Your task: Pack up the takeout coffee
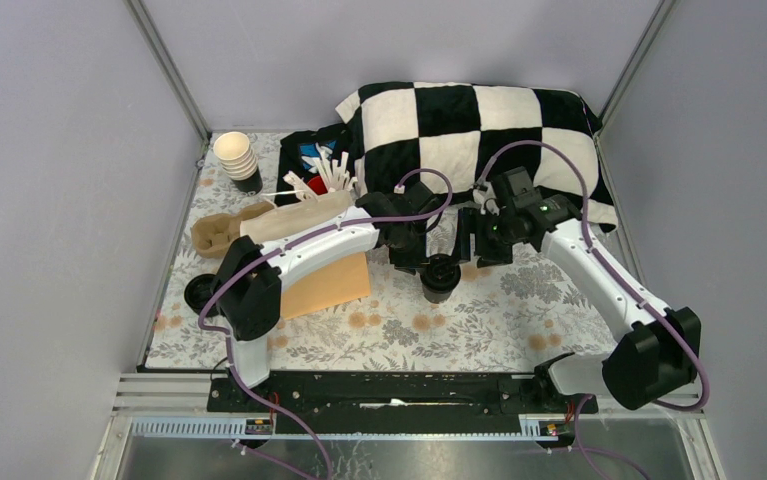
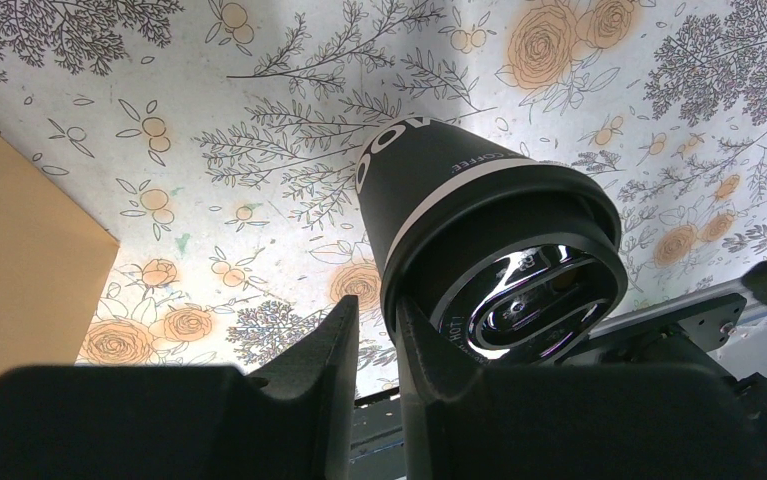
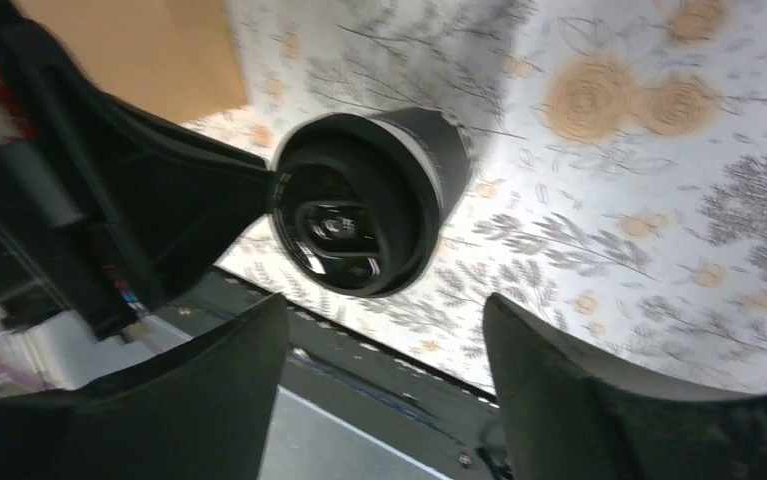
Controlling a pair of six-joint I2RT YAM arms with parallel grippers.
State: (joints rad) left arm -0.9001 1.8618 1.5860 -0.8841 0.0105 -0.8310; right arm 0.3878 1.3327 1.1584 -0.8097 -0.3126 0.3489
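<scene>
Left arm (image 1: 299,250): from its base at the near edge it leans low, forward and to the right, passing above a tan flat paper piece (image 1: 331,285); its wrist is at the middle of the table.
Right arm (image 1: 609,285): from the near right corner its forearm goes up and to the left, and its wrist faces the left one.
Left gripper (image 2: 375,310): the fingers are only a little apart, with a thin slit and nothing inside; it grasps nothing.
Right gripper (image 3: 384,310): released, with the fingers wide apart.
Takeout coffee (image 1: 440,277): it stands upright on the flowered tablecloth (image 1: 479,320) at the middle, lid on, just below both grippers.
Left wrist view only: the cup is beside the finger pair, not between them. A white band with the word COFFEE and the glossy lid are visible. Whether a finger touches the rim, I cannot tell.
Right wrist view only: the cup shows in the gap between the fingers, farther off and untouched.
Top view only: at the far side are the pale cup stack (image 1: 236,155), the red cup of white sticks (image 1: 324,180) and the checkered cloth (image 1: 479,130).
</scene>
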